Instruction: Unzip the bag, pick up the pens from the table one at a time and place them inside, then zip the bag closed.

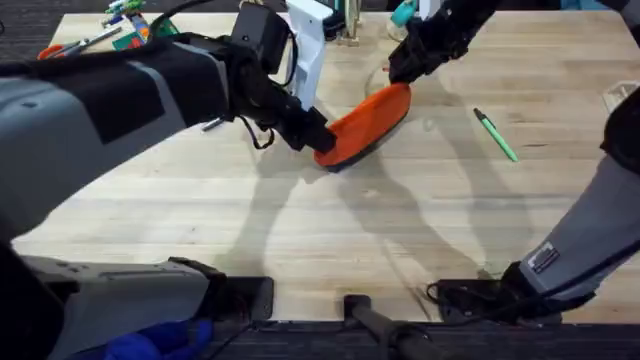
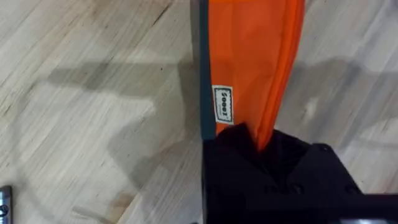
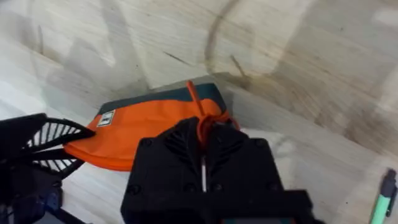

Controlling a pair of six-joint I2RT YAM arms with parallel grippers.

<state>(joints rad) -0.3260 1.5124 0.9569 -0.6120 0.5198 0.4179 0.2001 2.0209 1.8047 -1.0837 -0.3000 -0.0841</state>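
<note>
The orange bag (image 1: 368, 118) is held slanted above the table (image 1: 400, 220), behind its middle. My left gripper (image 1: 312, 135) is shut on the bag's near end; its wrist view shows the orange fabric (image 2: 249, 62) and dark base running out from the black fingers (image 2: 273, 168). My right gripper (image 1: 400, 68) is at the far end, shut on the orange zipper pull (image 3: 199, 119), with the bag (image 3: 149, 127) under it. The green pen (image 1: 495, 134) lies apart to the right of the bag, and its end shows in the right wrist view (image 3: 382, 202). The left gripper (image 3: 43, 149) also shows there.
Colourful clutter (image 1: 128, 24) and orange-handled scissors (image 1: 70, 45) lie at the back left corner. Other items (image 1: 350, 25) stand along the back edge. A slim grey thing (image 1: 212, 124) peeks out under the left arm.
</note>
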